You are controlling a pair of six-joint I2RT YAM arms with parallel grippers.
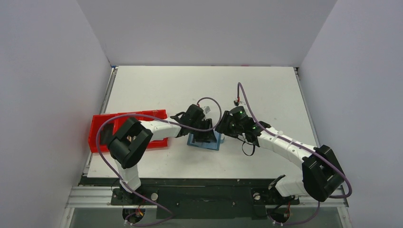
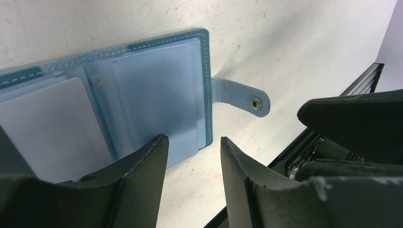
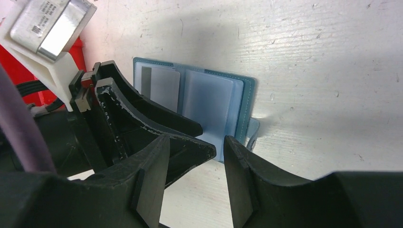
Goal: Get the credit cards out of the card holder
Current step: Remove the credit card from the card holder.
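The blue card holder (image 1: 205,142) lies open on the white table between my two grippers. In the left wrist view the card holder (image 2: 157,90) shows frosted plastic sleeves and its snap tab (image 2: 241,97). A pale card (image 2: 45,130) sits in the left sleeve; it also shows in the right wrist view (image 3: 164,85) with a dark stripe. Card colours are veiled by the sleeves. My left gripper (image 2: 192,142) is open and empty, low over the holder's near edge. My right gripper (image 3: 196,140) is open and empty, just off the holder (image 3: 214,102), close to the left gripper's fingers (image 3: 157,116).
A red three-compartment tray (image 1: 102,128) stands at the table's left edge, partly under the left arm; it also shows in the right wrist view (image 3: 14,76). The right gripper's body (image 2: 351,118) sits close beside the left gripper. The table's black front rail (image 1: 204,183) is near.
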